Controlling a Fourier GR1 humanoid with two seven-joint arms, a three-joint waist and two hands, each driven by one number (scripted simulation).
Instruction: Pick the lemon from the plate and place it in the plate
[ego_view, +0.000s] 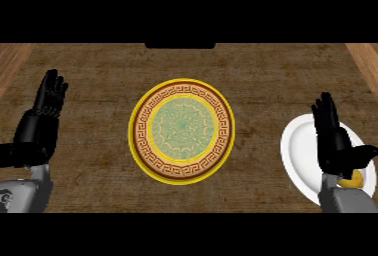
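Lemon (352, 179) lies on white plate (299, 150), near right edge, half hidden under right hand (334, 145). Fingers straight, thumb spread, holding nothing. Patterned yellow plate (181, 131) at centre, bare counter (96, 165) all round. Left hand (40, 120) open, resting at left edge.

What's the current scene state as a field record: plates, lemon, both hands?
surface: brown counter
source: white plate, right side of the view
lemon: lemon on the white plate, partly hidden by the right hand
target: patterned yellow plate, centre, apart from the white plate
left hand: left hand open, resting at the left edge, fingers up
right hand: right hand open, fingers straight, over the white plate and lemon
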